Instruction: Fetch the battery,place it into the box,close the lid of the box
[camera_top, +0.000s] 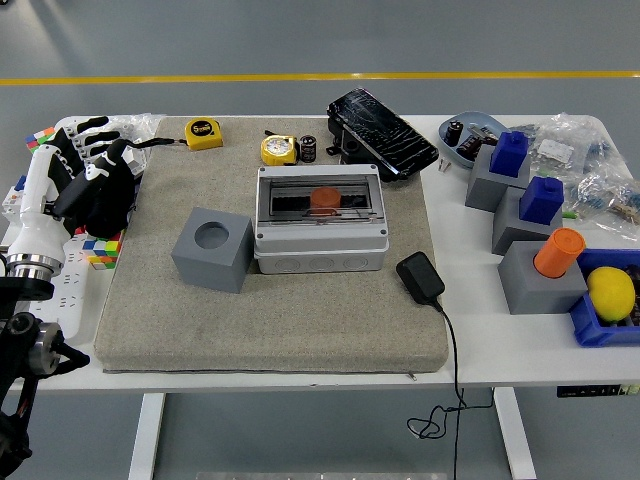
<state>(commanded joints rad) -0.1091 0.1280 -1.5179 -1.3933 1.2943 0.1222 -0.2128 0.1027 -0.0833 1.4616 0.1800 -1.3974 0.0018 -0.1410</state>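
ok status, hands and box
Left robot hand open at table's left edge, empty. Box lid closed, orange battery inside. Nothing in the way.

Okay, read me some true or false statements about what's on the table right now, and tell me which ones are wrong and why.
1. The grey box has an orange item visible inside. True.
2. The left hand is gripping the box. False: it is at the mat's left edge, fingers spread, holding nothing.
3. A grey cube with a round recess sits left of the box. True.
4. The lemon sits on the mat. False: it is in the blue bin at the right.
5. Two yellow tape measures lie beyond the box. True.
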